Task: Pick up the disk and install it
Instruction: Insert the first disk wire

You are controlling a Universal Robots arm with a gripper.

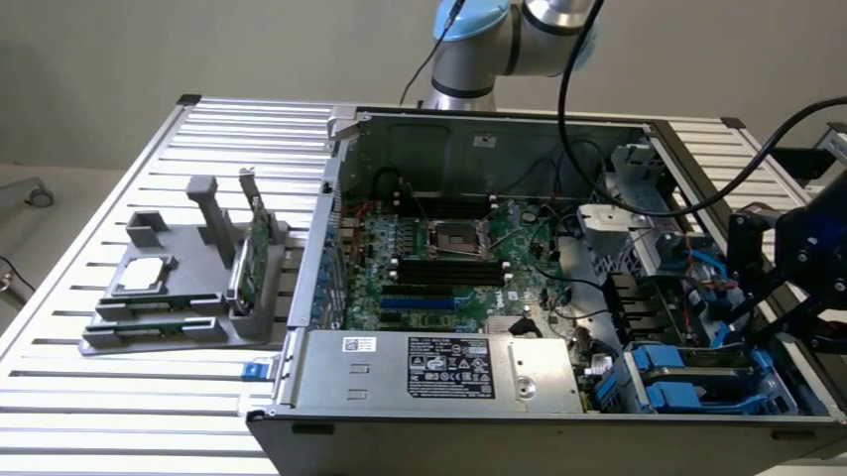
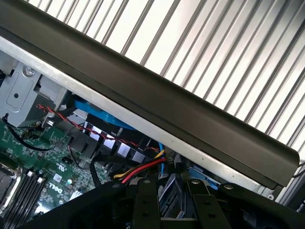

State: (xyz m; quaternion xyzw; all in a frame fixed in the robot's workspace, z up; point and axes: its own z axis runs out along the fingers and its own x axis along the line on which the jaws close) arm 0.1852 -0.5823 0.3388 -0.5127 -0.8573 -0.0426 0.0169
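The jaws (image 2: 170, 185) had not yet gripped the disk (image 2: 172, 204), and install was unfinished.
Pickup looked not yet done; the jaws sat part open and empty, just over the drive bay (image 1: 675, 382) of the case (image 1: 320, 198).

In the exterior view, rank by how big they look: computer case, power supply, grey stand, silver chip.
1. computer case.
2. grey stand and power supply, too alike to rank.
3. silver chip, smallest.
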